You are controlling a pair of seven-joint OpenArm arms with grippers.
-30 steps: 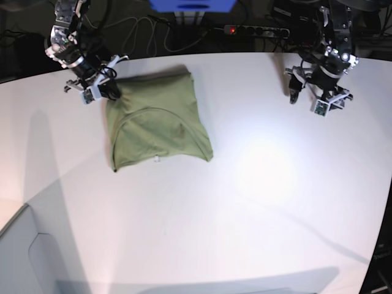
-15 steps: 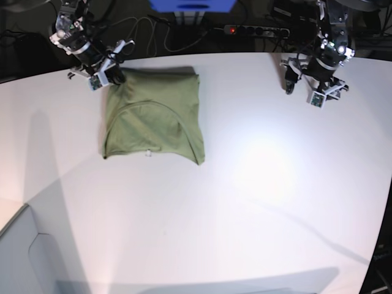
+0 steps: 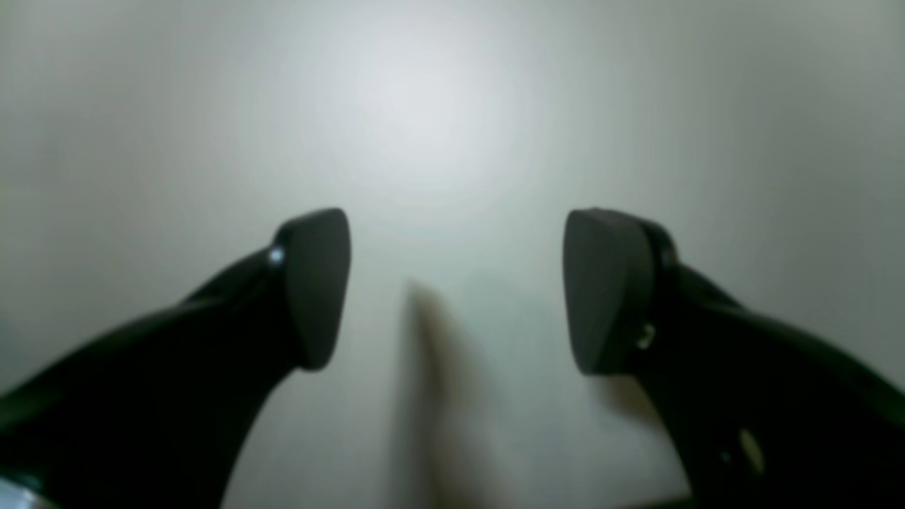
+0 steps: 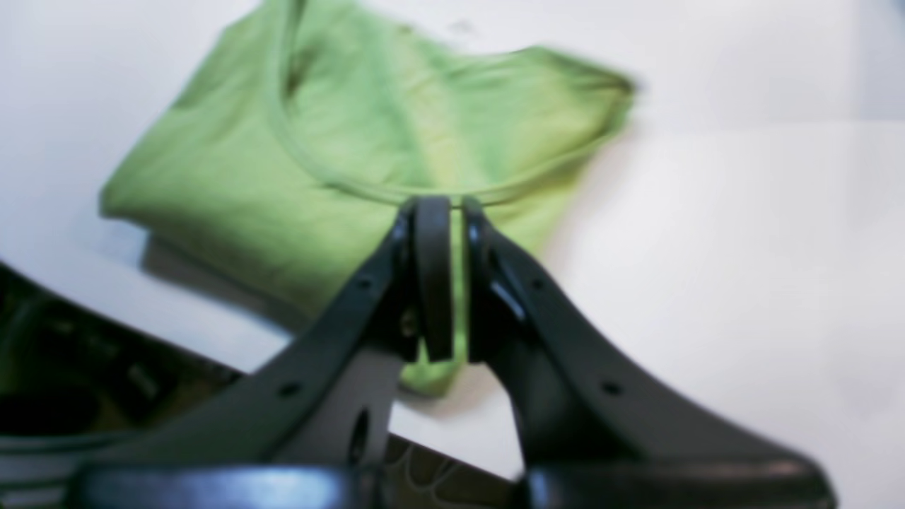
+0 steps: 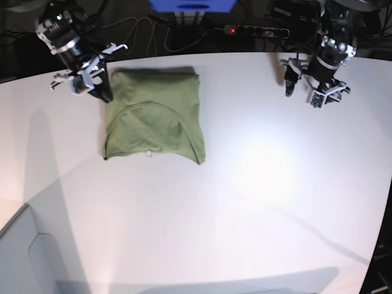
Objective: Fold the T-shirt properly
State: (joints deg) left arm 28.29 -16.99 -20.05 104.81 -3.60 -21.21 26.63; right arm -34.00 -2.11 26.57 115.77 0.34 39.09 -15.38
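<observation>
The olive-green T-shirt (image 5: 153, 116) lies folded into a rough square at the far left of the white table (image 5: 257, 202). A curved seam shows on top of it. In the right wrist view the T-shirt (image 4: 339, 141) lies flat beyond and under the fingers. My right gripper (image 5: 103, 90) hangs at the shirt's far-left corner. In the wrist view the right gripper (image 4: 449, 233) has its jaws closed to a thin slit, with no cloth seen pinched. My left gripper (image 5: 299, 82) is at the far right, away from the shirt. In its wrist view the left gripper (image 3: 456, 290) is open over bare table.
A power strip (image 5: 257, 29) and cables lie behind the table's far edge, beside a blue box (image 5: 193, 5). A grey panel (image 5: 24, 257) sits at the near left corner. The table's far edge runs just behind both grippers.
The shirt was dragged toward the far left, then stayed put. My right gripper has since risen at the shirt's corner. My left gripper drew back slightly.
</observation>
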